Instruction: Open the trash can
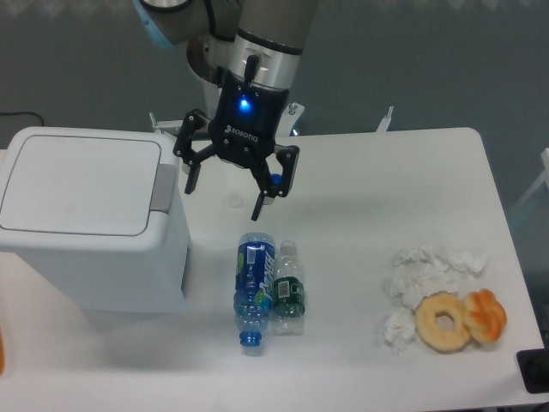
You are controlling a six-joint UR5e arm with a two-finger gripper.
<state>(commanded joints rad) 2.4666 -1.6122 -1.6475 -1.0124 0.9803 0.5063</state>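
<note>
The trash can (86, 223) is a large boxy white bin at the left of the table. Its rounded-rectangle lid (77, 182) lies flat and closed. A grey push-button tab (165, 187) sits on the lid's right edge. My gripper (225, 190) hangs above the table just right of the tab, fingers pointing down. It is open and empty, with one fingertip (190, 180) close to the tab and the other fingertip (259, 206) farther right. It does not touch the bin.
Two plastic bottles lie side by side in front of the gripper: one with a blue label (255, 290), one with a green label (288, 289). Crumpled white tissues (429, 275), a bagel (443, 321) and an orange pastry (485, 315) lie at the right.
</note>
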